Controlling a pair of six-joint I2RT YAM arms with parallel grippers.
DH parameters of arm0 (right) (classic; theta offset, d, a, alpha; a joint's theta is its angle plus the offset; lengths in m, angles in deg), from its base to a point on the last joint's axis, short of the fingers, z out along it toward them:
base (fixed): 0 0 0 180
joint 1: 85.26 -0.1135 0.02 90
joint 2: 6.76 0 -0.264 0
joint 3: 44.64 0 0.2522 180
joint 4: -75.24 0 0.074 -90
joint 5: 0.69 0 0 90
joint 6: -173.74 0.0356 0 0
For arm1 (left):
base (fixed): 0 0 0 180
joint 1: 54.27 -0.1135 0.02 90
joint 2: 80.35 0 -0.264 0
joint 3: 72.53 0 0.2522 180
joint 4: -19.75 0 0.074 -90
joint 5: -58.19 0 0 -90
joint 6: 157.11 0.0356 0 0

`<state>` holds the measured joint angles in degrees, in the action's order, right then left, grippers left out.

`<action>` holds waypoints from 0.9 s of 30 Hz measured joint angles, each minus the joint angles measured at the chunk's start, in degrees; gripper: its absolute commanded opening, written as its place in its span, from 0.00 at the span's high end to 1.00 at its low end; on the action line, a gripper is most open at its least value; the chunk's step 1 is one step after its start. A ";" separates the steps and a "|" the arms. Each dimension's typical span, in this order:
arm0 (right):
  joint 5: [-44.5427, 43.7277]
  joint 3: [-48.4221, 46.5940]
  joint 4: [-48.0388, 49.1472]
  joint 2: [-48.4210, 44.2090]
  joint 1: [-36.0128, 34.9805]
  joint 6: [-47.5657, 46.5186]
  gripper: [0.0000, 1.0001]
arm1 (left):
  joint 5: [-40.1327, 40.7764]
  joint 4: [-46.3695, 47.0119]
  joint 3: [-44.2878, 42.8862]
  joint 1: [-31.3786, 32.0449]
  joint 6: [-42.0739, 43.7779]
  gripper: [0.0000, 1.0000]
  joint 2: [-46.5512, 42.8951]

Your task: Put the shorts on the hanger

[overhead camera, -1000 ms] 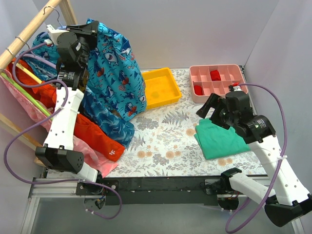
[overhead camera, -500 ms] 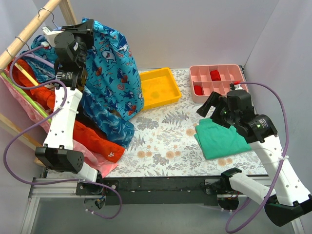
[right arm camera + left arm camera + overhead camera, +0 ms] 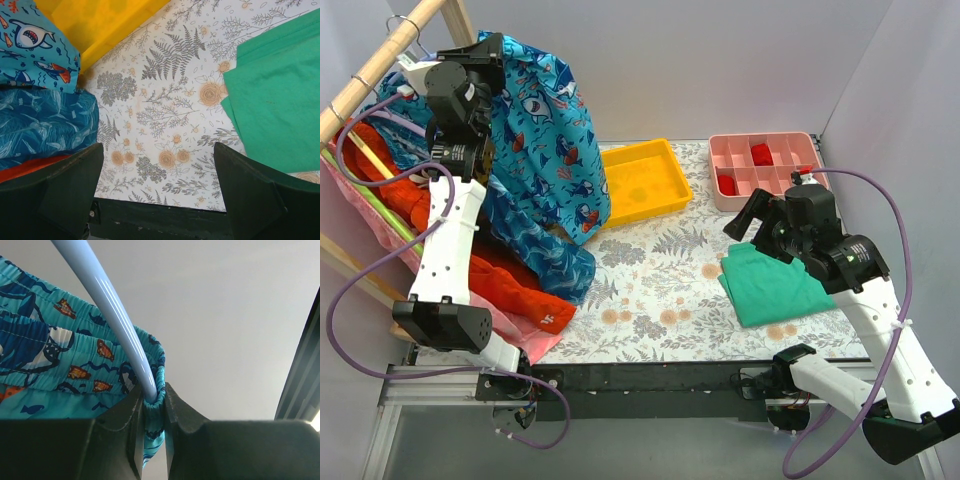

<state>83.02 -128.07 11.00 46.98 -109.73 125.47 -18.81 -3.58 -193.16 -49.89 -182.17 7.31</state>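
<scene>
Clamping the elastic waistband of the shorts (image 3: 60,355), the left pincer (image 3: 150,396) had its two dark fingers drawn almost together, with only a bunched fold of turquoise cloth between them. The hanger (image 3: 110,310), a pale-blue rod, ran down from the upper left and ended right at the fingertips, where the waistband curled round its tip. The rest of the waistband spread away to the left of the fingers. Seen from above, the left pincer (image 3: 478,55) was raised high beside the wooden rail (image 3: 380,70), and the shorts (image 3: 545,140) hung below it and to its right, draping over a darker teal garment (image 3: 535,240).

The right pincer (image 3: 157,150) stood wide open and held nothing. It hung above the flowered table (image 3: 165,100). In its own camera the green cloth (image 3: 280,100) lay off to the right of its fingers, and the corner of the yellow tray (image 3: 100,25) lay ahead to the left.
</scene>
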 measured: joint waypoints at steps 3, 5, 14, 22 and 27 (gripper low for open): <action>0.02 0.00 0.00 0.00 0.00 0.00 0.01 | 0.20 0.13 0.00 -0.17 -0.07 1.00 0.00; 0.02 0.00 0.00 0.00 0.00 0.00 0.02 | 0.48 0.59 0.37 -0.26 -0.09 1.00 -0.02; 0.07 0.00 0.00 0.02 0.00 -0.13 0.01 | 2.19 2.38 5.03 -1.57 0.24 1.00 -0.76; 0.48 0.15 0.02 0.02 0.00 -0.15 0.01 | 2.21 2.97 8.09 -1.92 0.20 0.81 -2.25; 0.76 0.85 0.15 0.00 0.00 -0.15 0.01 | 1.88 2.91 11.87 -1.99 0.83 0.60 -6.25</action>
<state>83.79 -127.21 11.15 46.98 -109.73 125.32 -16.93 -0.67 -181.29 -51.88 -181.34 1.06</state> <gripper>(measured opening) 0.984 0.310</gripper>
